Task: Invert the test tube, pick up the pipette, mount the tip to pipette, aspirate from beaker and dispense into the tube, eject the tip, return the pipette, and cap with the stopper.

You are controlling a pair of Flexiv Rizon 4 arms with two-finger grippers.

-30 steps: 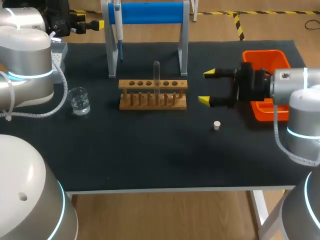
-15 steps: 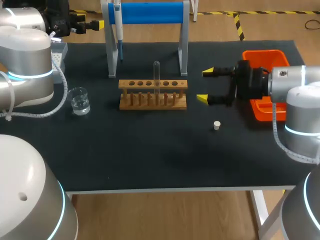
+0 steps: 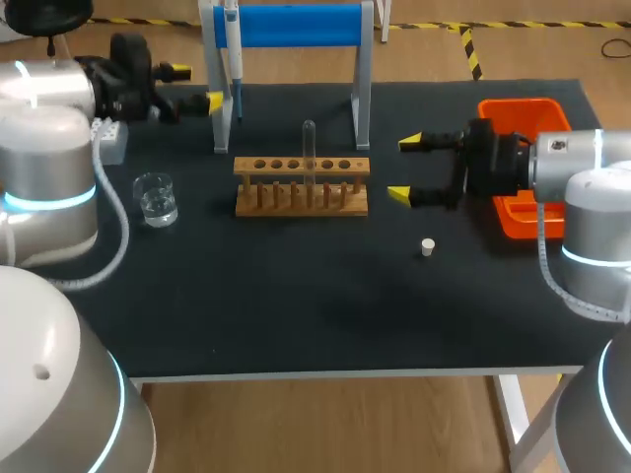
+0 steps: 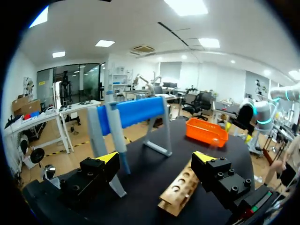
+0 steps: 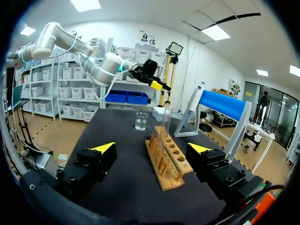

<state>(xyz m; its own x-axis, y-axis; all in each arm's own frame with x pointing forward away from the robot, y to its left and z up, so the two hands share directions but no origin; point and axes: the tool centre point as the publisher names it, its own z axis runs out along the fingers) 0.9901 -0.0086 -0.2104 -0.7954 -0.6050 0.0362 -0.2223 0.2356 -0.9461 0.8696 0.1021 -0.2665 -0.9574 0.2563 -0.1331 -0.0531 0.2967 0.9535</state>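
Observation:
An inverted clear test tube (image 3: 309, 148) stands in the wooden rack (image 3: 301, 185). The pipette (image 3: 233, 49) hangs on the left post of the blue stand (image 3: 296, 25). My left gripper (image 3: 197, 86) is open just left of that post; in its wrist view the gripper (image 4: 155, 159) faces the pipette (image 4: 115, 133) and rack (image 4: 180, 190). My right gripper (image 3: 405, 169) is open right of the rack, and from the right wrist the gripper (image 5: 151, 148) points along the rack (image 5: 166, 159) with the tube (image 5: 166, 122) ahead. A water beaker (image 3: 156, 197) sits left of the rack, a white stopper (image 3: 427, 246) at front right.
An orange bin (image 3: 523, 113) lies at the right edge behind my right gripper. A grey tip box (image 3: 110, 138) sits at the far left beside the left arm. Bare black mat stretches across the front of the table (image 3: 296, 315).
My left arm has swung in over the table, bringing its open gripper close to the stand's left post. The right gripper crept slightly left toward the rack, then held.

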